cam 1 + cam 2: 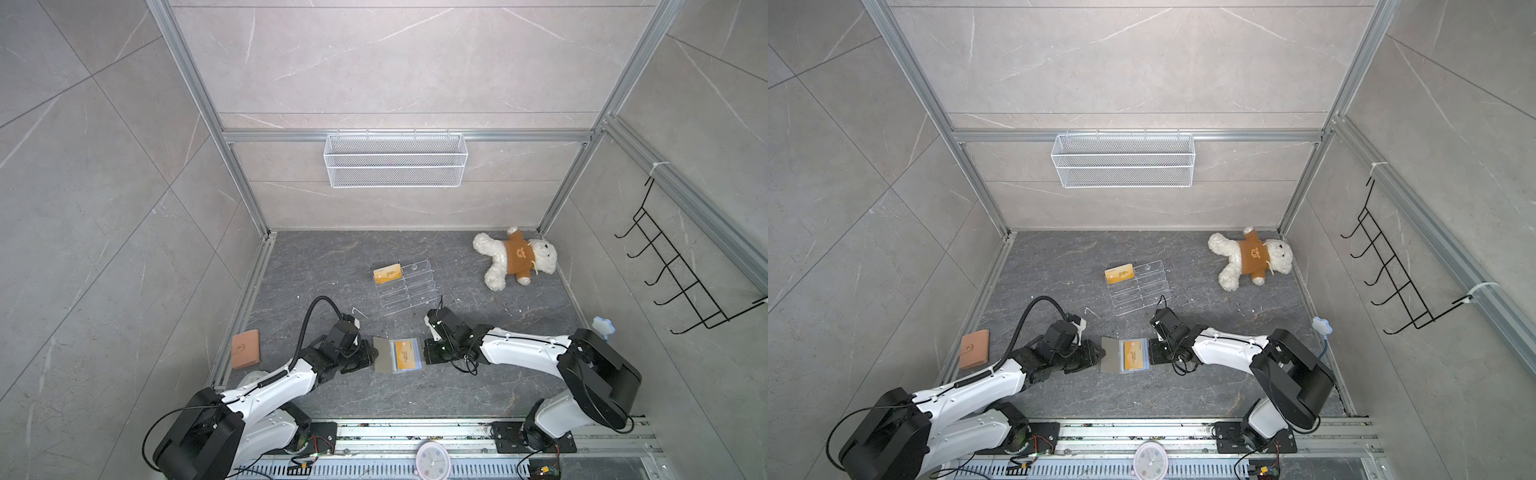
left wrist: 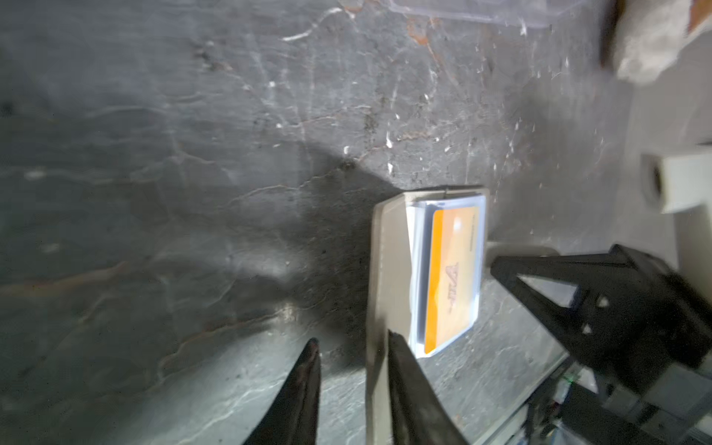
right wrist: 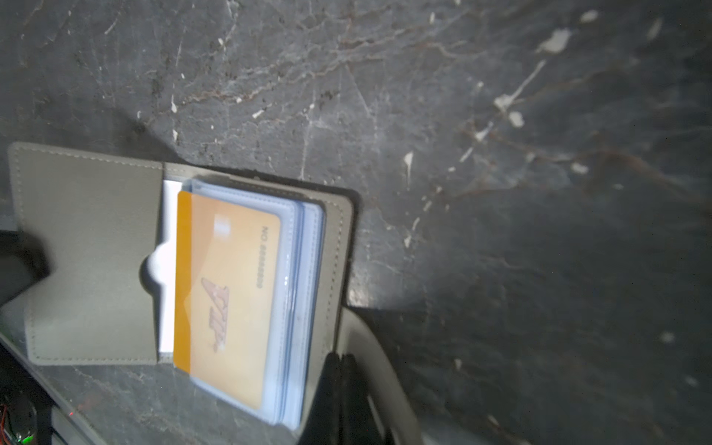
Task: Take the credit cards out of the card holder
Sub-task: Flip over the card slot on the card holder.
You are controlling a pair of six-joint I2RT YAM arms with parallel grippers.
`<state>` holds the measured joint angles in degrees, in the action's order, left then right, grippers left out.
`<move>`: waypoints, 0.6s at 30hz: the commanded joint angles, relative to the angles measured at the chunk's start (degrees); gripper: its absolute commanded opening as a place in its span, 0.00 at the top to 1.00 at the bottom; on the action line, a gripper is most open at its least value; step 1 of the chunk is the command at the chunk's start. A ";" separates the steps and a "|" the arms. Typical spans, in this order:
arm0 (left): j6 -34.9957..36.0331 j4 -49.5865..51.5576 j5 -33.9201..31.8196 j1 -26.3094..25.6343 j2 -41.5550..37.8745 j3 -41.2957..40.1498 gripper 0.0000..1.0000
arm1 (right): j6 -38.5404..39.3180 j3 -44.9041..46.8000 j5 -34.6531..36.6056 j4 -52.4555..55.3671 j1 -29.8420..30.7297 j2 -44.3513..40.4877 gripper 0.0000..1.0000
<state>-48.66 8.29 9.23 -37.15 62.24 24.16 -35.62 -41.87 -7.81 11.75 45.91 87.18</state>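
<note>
Lying open near the middle of the tabletop's (image 1: 415, 395) front edge, the card holder (image 1: 383, 353) sits between both arms, presumably so one can steady it while the other draws. The right gripper (image 3: 343, 364) has its jaws together at the holder's snap-tab edge, seemingly pinning it. The left gripper (image 2: 352, 339) has its jaws apart, straddling the grey flap's rim. A gold credit card (image 3: 231, 293) sits in the clear sleeves, just beyond those fingers. A second card (image 1: 387, 273) stands in the acrylic stand (image 1: 409, 291) farther back.
</note>
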 commanded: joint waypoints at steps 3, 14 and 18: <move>2.30 16.58 -7.12 -0.36 -9.88 8.87 0.43 | 0.58 -1.92 2.96 8.15 0.42 -8.26 1.00; -15.08 -10.18 12.83 -0.45 -5.52 2.15 0.45 | -0.80 -3.24 -7.47 -1.85 -2.50 -3.83 1.00; -20.30 -22.31 13.13 -0.45 0.49 -3.92 0.45 | -2.25 -1.37 -11.28 -8.32 -3.54 0.57 1.00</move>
<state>-62.30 -1.63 18.57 -37.41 60.51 22.22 -36.23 -44.93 -14.85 9.26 42.98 85.17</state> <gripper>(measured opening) 0.554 0.050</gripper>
